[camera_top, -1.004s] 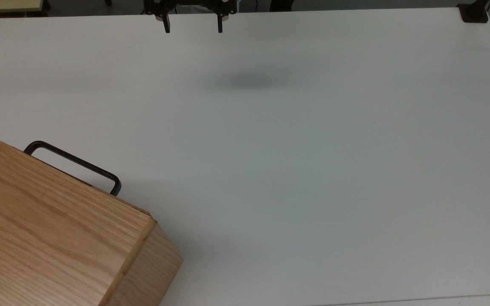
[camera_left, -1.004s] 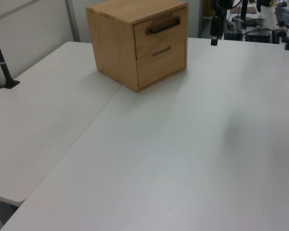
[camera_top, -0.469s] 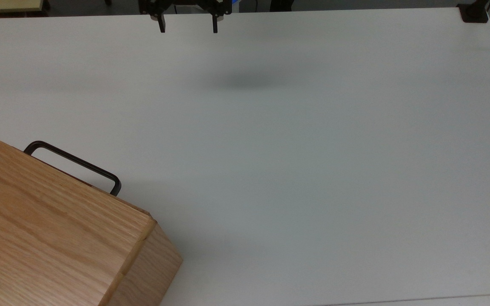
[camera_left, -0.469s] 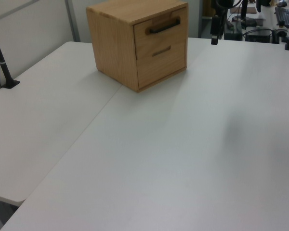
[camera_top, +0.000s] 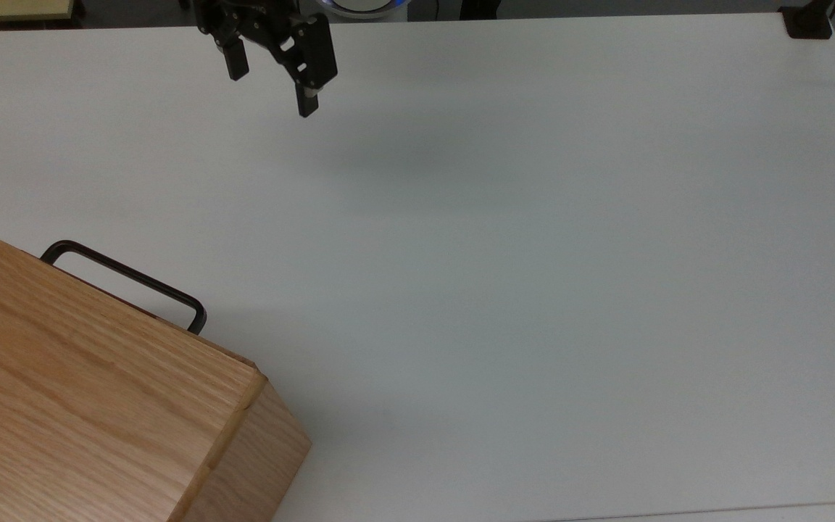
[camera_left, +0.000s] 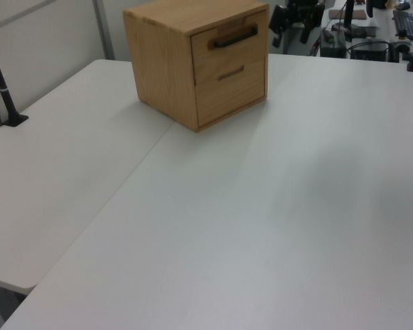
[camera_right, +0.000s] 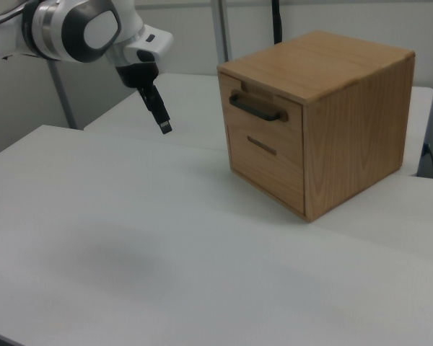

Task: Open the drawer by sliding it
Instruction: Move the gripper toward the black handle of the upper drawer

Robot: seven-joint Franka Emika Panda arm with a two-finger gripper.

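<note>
The drawer (camera_right: 264,113) is the upper one of two in an oak cabinet (camera_left: 166,63), and its front sits flush with the casing. Its black bar handle (camera_top: 127,280) sticks out past the cabinet top in the top view, and the handle (camera_left: 235,36) also shows in the left view. My gripper (camera_top: 271,87) hangs open and empty above the table near the far edge, turned at an angle. It is well apart from the handle. In the right view the gripper (camera_right: 162,124) points down to the left of the cabinet.
The white table (camera_top: 504,275) stretches wide to the top view's right of the cabinet. A black clamp (camera_top: 807,22) sits at the table's far right corner. A black post (camera_left: 1,86) stands at the left view's left edge.
My gripper has swung toward the top view's left and further over the table, rotating so its fingers sit at an angle. The drawer and cabinet have not moved.
</note>
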